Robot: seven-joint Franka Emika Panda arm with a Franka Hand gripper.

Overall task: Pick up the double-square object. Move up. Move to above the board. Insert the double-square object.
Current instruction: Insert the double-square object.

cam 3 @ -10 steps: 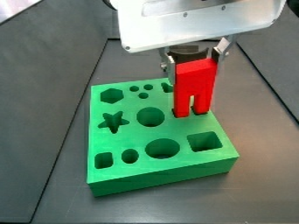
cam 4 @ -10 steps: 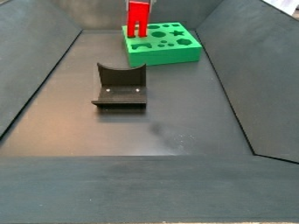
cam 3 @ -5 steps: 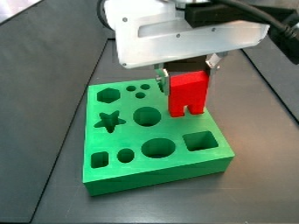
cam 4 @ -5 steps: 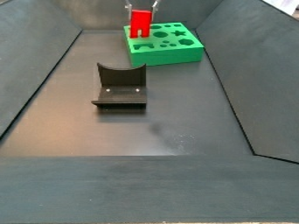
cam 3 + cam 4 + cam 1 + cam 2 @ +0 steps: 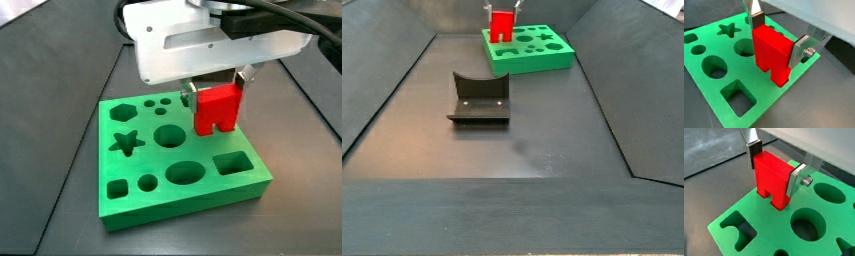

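The double-square object (image 5: pixel 217 108) is a bright red block that stands upright, prongs down, on the far right part of the green board (image 5: pixel 140 190). My gripper (image 5: pixel 217 85) is shut on its upper part. In both wrist views the silver fingers (image 5: pixel 801 50) (image 5: pixel 754 155) press its two sides, and the prongs (image 5: pixel 779 203) meet the board (image 5: pixel 757 218) near its edge. The prong tips look partly sunk into the board (image 5: pixel 711 95). In a side view the red block (image 5: pixel 504 24) stands at the far left end of the board (image 5: pixel 536 50).
A dark grey block with a curved notch (image 5: pixel 478 100) stands on the dark floor, nearer than the board. The board has a star hole (image 5: pixel 127 140), a round hole (image 5: pixel 171 133), an oval hole (image 5: pixel 185 172) and a square hole (image 5: pixel 234 160). Sloping dark walls (image 5: pixel 382 110) enclose the floor.
My gripper has moved down with the red block. Less of the block shows above the board than before, and its prongs are now at the board's surface.
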